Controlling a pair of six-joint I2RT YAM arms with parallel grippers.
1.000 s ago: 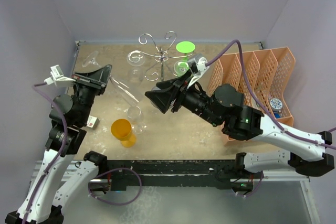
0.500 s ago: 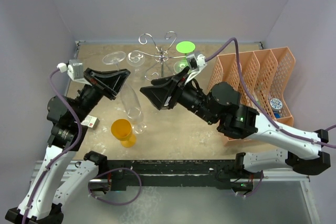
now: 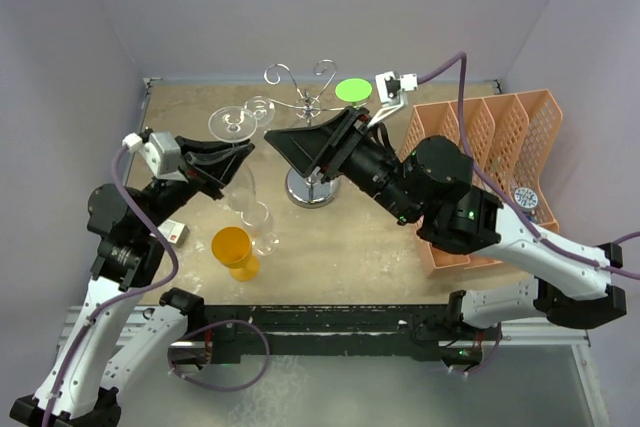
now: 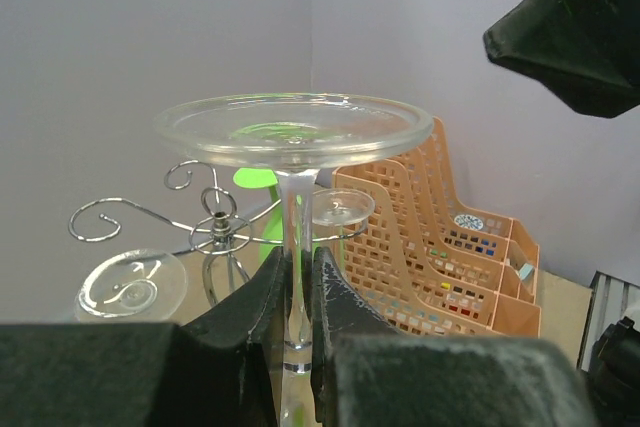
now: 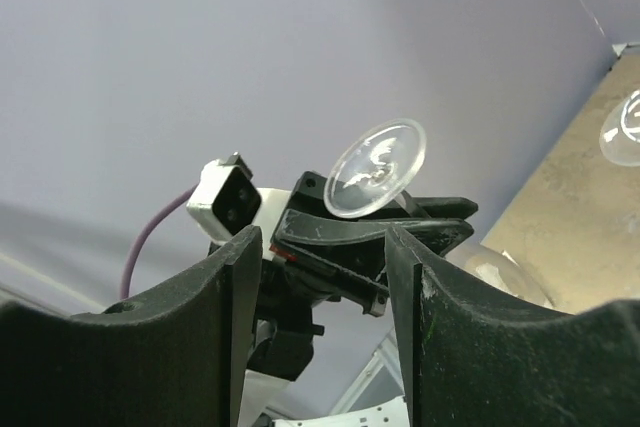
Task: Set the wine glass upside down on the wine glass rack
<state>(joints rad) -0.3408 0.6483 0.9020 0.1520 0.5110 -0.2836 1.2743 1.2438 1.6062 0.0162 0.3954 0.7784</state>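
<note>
Across a sand-coloured table (image 3: pixel 380 247), the right arm (image 3: pixel 470 227) stretches from the near right edge diagonally toward the middle with its forearm raised. From the overhead camera, the right gripper (image 3: pixel 285 152) hides the central post of the wine glass rack (image 3: pixel 305 102). Its jaws stand wide apart with nothing between them. In the right wrist view they frame the left gripper (image 3: pixel 232 152) and the round foot of the wine glass (image 5: pixel 377 169), both well beyond the fingertips.

The left arm (image 3: pixel 120 237) rises from the near left corner with its elbow bent and its wrist turned toward the rack. An orange lattice organiser (image 3: pixel 500 127) stands behind the right arm's elbow, well to the outer side of both pairs of jaws.

The rack, silver wire with curled arms above a round chrome base, stands just beyond the left jaws. In the left wrist view its scrolls show behind the stem gripped there.

The left gripper is closed tight on the wine glass's stem, a finger pressing from each side. The glass is inverted, with its flat foot above the jaws and its bowl hanging below them. It is beside the rack's left-hand curls and hung on none of them.

An orange cup (image 3: pixel 232 247) stands on the table, below the left jaws and nearer the arms' bases.
</note>
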